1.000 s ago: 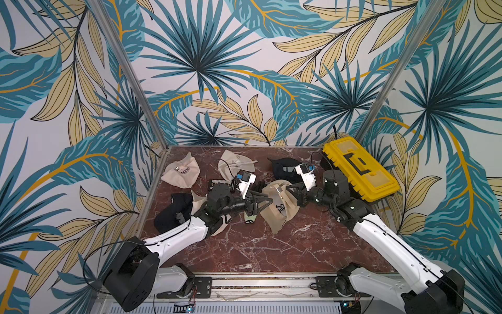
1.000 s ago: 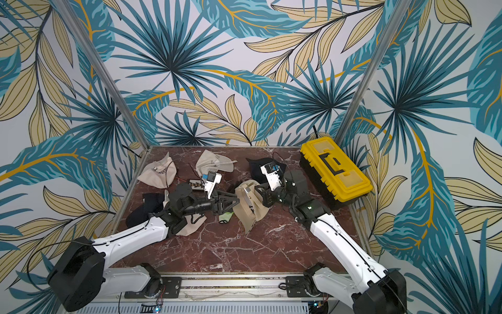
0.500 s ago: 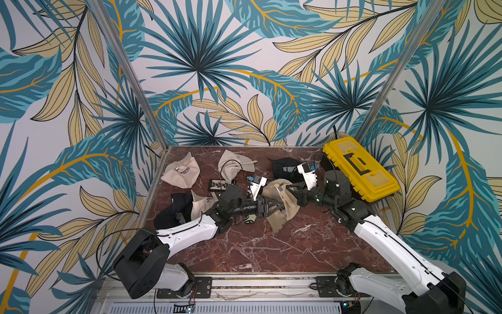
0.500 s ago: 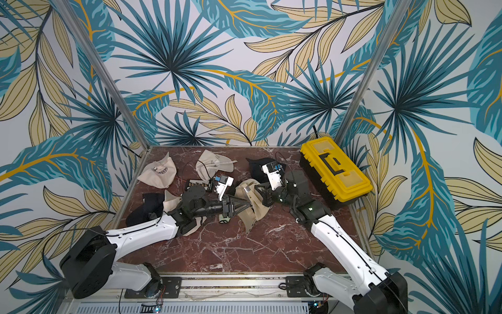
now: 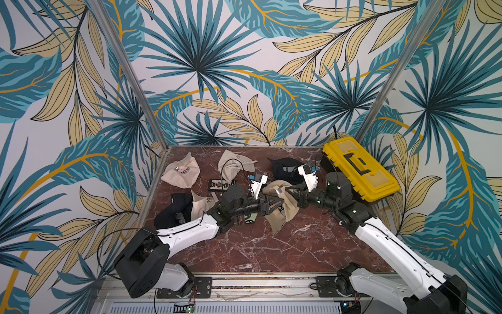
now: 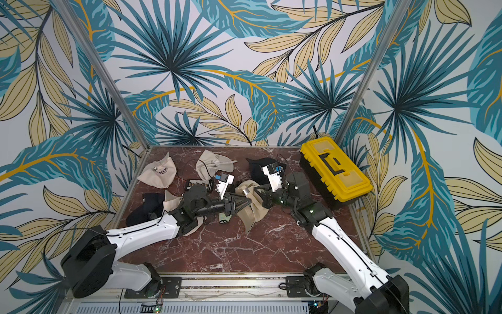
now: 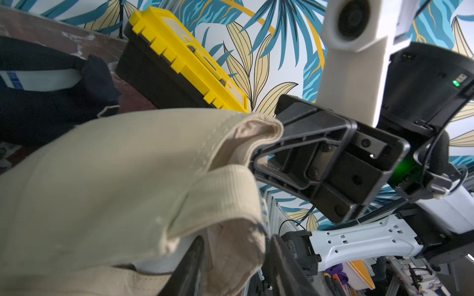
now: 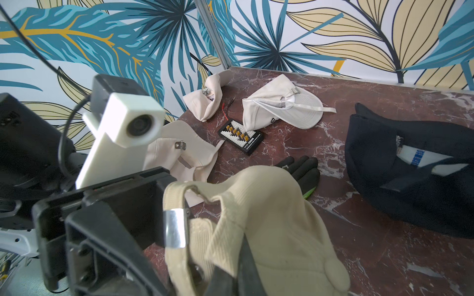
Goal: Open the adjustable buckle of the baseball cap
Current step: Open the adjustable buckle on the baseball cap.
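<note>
The beige cap (image 5: 282,217) is held mid-table between both arms. The right claw (image 7: 254,164) is clamped on its rim. The metal buckle (image 8: 175,228) lies just far of the left claw (image 5: 278,202), the nearer one (jaws straddle cloth; grip cannot be told).

No wording can be read with certainty. A cream cap (image 5: 180,174) at the back of the table carries dark block letters, too small to make out. A black board (image 8: 241,138) bears one line of white print, too blurred.
</note>
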